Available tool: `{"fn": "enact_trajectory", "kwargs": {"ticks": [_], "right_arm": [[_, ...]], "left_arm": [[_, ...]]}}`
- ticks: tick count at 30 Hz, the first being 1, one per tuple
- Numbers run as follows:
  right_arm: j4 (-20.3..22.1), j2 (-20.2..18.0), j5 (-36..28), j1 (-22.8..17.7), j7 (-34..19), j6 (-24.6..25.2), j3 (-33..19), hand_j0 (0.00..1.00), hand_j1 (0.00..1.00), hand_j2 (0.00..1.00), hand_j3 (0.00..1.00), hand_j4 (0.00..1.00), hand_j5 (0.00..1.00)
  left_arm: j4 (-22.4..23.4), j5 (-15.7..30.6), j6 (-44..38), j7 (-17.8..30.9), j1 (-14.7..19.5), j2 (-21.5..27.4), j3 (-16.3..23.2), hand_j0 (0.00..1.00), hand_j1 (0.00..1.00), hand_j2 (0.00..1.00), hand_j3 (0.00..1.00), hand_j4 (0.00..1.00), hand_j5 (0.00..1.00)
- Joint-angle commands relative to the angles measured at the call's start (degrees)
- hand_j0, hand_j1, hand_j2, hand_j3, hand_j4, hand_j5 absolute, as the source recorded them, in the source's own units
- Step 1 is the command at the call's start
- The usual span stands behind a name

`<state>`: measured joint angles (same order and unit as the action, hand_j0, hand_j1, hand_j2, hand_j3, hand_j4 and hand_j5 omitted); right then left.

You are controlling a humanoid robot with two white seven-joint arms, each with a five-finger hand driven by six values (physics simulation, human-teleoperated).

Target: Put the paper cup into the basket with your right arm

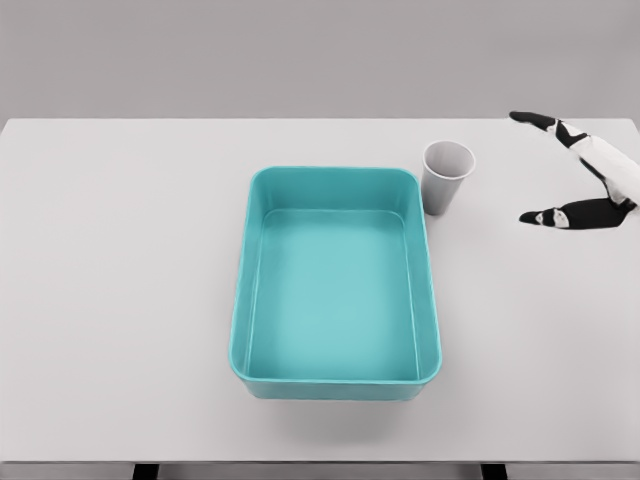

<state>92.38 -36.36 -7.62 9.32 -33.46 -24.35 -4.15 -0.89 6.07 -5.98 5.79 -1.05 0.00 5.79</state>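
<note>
The cup (446,176) stands upright on the table (120,250), just beside the basket's (335,378) far right corner. The right hand (585,175) hovers near the table's right edge, fingers (548,215) spread apart, holding nothing, apart from the cup.

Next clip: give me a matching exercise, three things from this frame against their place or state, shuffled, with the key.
Things:
1. cup
2. basket
3. right hand

Places or states:
A. at the right edge, fingers spread, holding nothing
B. upright on the table beside the teal rim's far right corner
C. mid-table, nothing inside

Pairs: 1-B, 2-C, 3-A
</note>
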Motion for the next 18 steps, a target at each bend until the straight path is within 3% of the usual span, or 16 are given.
{"fn": "enact_trajectory", "kwargs": {"ticks": [1, 3, 6, 8, 12, 18], "right_arm": [[-1.15, 0.33, -6.44, 0.09, -1.54, 9.31, -0.07, 1.0, 1.0, 1.0, 1.0, 1.0, 1.0], [-2.99, 0.94, -8.64, 0.26, -1.54, 13.44, -0.16, 1.0, 1.0, 1.0, 1.0, 1.0, 1.0], [-7.56, 1.21, -12.5, 0.26, -1.54, 14.15, -0.25, 1.0, 1.0, 1.0, 1.0, 1.0, 1.0], [-13.1, 1.56, -16.2, 1.14, -1.54, 14.24, -0.16, 1.0, 1.0, 1.0, 1.0, 1.0, 1.0], [-21.62, 4.63, -16.73, 4.92, -1.54, 14.15, 0.81, 1.0, 1.0, 1.0, 1.0, 1.0, 1.0], [-29.63, 9.2, -17.17, 9.32, -1.54, 13.89, 0.81, 1.0, 1.0, 1.0, 1.0, 1.0, 1.0]], "left_arm": [[0.02, -0.01, 0.0, 0.01, 0.0, 0.0, 0.01, 1.0, 1.0, 1.0, 1.0, 1.0, 1.0], [0.02, -0.01, 0.0, 0.01, 0.0, 0.0, 0.01, 1.0, 1.0, 1.0, 1.0, 1.0, 1.0], [0.02, -0.01, 0.0, 0.01, 0.0, 0.0, 0.01, 1.0, 1.0, 1.0, 1.0, 1.0, 1.0], [0.02, -0.01, 0.0, 0.01, 0.0, 0.0, 0.01, 1.0, 1.0, 1.0, 1.0, 1.0, 1.0], [0.02, -0.01, 0.0, 0.01, 0.0, 0.0, 0.01, 1.0, 1.0, 1.0, 1.0, 1.0, 1.0], [0.02, -0.01, 0.0, 0.01, 0.0, 0.0, 0.01, 1.0, 1.0, 1.0, 1.0, 1.0, 1.0]]}}
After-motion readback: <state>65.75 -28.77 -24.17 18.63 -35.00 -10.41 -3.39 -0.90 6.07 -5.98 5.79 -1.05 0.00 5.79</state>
